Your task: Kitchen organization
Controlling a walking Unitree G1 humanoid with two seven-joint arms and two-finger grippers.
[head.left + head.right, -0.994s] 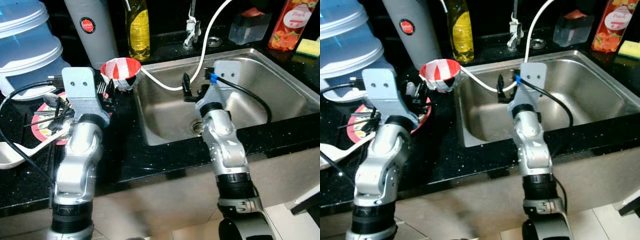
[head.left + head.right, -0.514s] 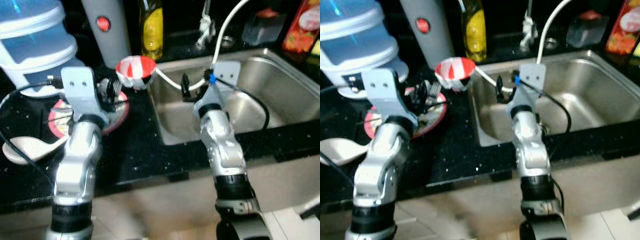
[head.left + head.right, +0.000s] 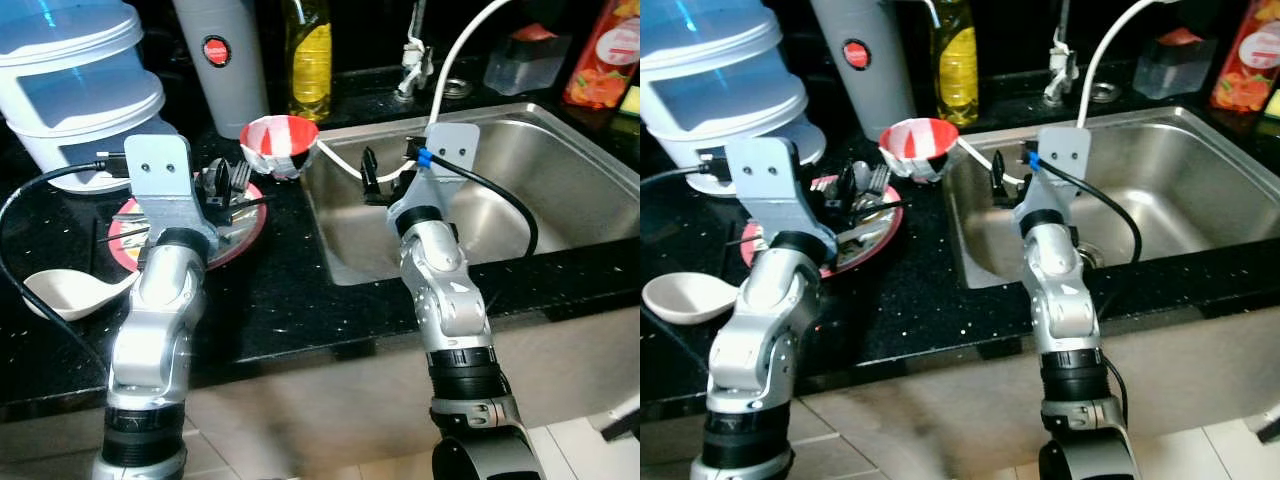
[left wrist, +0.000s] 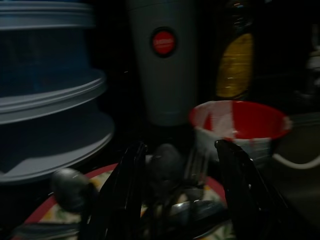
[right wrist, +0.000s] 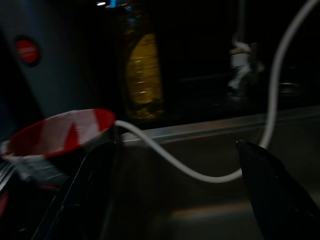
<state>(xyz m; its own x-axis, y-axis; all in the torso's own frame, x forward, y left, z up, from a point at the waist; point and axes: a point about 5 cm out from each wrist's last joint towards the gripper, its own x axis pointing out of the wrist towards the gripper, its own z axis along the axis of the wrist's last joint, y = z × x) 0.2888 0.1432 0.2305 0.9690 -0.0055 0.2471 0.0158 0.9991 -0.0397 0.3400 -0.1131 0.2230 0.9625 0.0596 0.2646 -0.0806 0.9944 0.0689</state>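
Observation:
A red-rimmed plate [image 3: 250, 228] lies on the black counter left of the sink, carrying several forks and spoons [image 3: 236, 180]. My left gripper [image 3: 222, 188] hovers low over that cutlery, open, with utensil heads [image 4: 165, 165] lying between and under its fingers [image 4: 127, 190]. A red-and-white bowl [image 3: 279, 143] stands just beyond the plate, at the sink's corner. My right gripper [image 3: 383, 180] hangs open over the left end of the steel sink [image 3: 560, 190], holding nothing, its fingers [image 5: 270, 190] wide apart, and a white hose [image 5: 200, 172] runs across in front of it.
A white ladle-shaped spoon [image 3: 62, 292] lies at the counter's left front. Behind stand stacked blue-white containers [image 3: 80, 80], a grey cylinder [image 3: 225, 60], a yellow soap bottle [image 3: 308, 55], the tap [image 3: 412, 60], a clear tub [image 3: 525, 62] and an orange bottle [image 3: 598, 50].
The whole picture has shifted, so the camera moved. Both grippers have moved left relative to the plate and the sink, and both stay open.

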